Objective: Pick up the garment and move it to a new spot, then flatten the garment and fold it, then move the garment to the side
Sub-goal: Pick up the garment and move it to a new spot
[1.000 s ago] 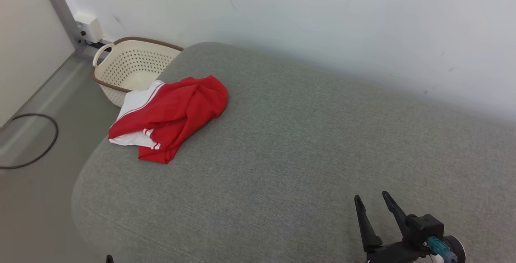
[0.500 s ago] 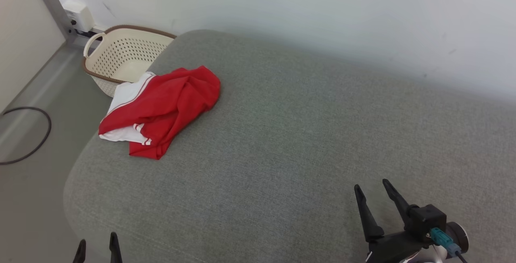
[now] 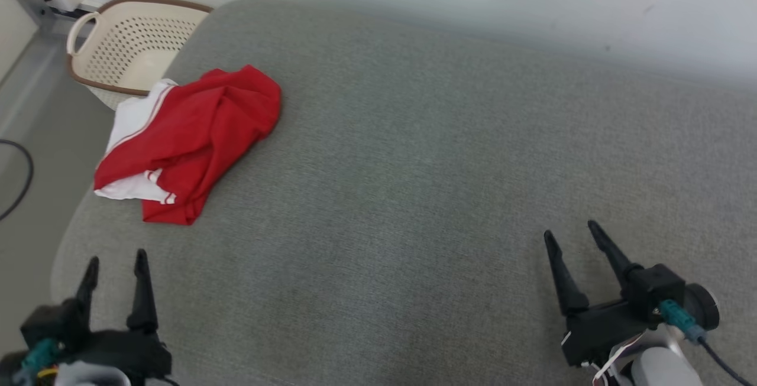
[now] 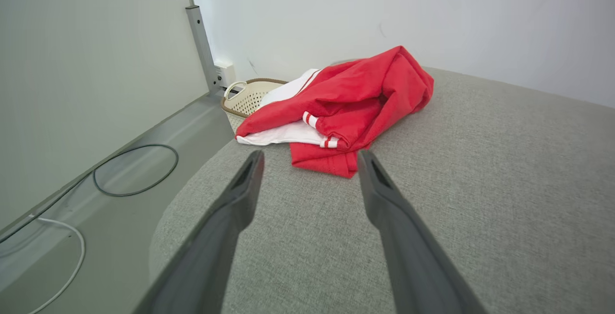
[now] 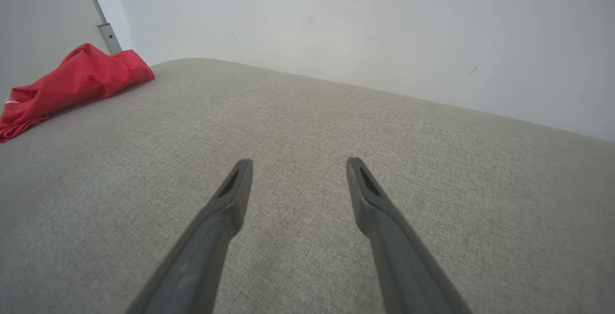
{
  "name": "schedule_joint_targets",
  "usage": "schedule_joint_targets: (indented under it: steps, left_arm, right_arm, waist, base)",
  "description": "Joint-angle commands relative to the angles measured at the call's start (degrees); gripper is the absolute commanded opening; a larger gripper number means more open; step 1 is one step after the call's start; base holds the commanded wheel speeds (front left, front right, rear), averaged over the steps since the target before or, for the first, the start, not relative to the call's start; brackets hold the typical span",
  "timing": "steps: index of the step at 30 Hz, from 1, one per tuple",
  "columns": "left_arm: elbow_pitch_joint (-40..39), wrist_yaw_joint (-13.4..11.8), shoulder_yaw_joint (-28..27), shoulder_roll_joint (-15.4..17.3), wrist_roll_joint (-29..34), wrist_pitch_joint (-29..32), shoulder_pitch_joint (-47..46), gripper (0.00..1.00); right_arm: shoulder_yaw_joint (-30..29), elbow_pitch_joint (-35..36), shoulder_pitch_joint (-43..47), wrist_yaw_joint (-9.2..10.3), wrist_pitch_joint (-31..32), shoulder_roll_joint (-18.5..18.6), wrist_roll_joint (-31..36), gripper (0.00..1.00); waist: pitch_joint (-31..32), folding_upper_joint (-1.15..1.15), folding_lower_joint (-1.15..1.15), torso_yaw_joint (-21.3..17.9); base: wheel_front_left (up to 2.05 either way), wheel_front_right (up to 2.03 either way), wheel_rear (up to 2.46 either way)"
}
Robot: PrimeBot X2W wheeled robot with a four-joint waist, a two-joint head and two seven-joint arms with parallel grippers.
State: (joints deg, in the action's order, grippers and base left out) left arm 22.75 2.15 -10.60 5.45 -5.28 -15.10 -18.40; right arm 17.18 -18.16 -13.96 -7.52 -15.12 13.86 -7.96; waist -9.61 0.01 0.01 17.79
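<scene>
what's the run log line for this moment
stage: pre-grasp | red-and-white garment: crumpled, untouched | left gripper: open | right gripper: open

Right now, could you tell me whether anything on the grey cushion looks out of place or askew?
The red and white garment lies crumpled in a heap at the far left corner of the grey cushion, its white part at the edge beside the basket. Nothing looks spilled or damaged.

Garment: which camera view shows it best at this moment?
The left wrist view: the garment lies close ahead, near mid-frame, folds and striped white trim clear. The head view has all of it from above, smaller, at the upper left. The right wrist view catches a red part at its left edge.
</scene>
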Motion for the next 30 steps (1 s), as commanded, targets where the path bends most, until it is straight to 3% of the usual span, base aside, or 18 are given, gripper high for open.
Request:
schedule_joint_targets:
  steps: [1, 16, 27, 30]
  left_arm:
    - [1.56, 0.98, -0.40, 1.85, 0.64, -0.07, -2.99, 1.00]
    - [14.77, 4.07, 3.75, 10.06, 3.57, -0.07, -19.87, 1.00]
    - [28.32, 4.65, 5.81, 15.35, 4.18, 0.76, -28.49, 1.00]
    - [30.69, 3.72, 5.67, 16.49, 4.11, 1.16, -29.97, 1.00]
  right_arm:
    - [-0.27, 0.37, -0.89, 0.07, -0.01, 0.93, -0.22, 1.00]
    - [-1.37, 2.18, -3.13, 0.07, -0.01, 3.46, -1.24, 1.00]
    - [-2.83, 2.42, -4.69, 0.07, -0.01, 3.57, -2.05, 1.00]
    - [-3.36, 2.63, -4.49, 0.07, -0.01, 3.61, -2.09, 1.00]
  waist:
    - [-3.12, -0.01, -0.01, -2.94]
    - [-9.48, -0.01, -0.01, -8.17]
    - [-12.57, -0.01, -0.01, -12.86]
    - [-13.21, -0.01, -0.01, -13.91]
  base:
    - [0.00, 0.00, 0.00]
    - [0.00, 0.00, 0.00]
    - [0.00, 0.00, 0.00]
    - [0.00, 0.00, 0.00]
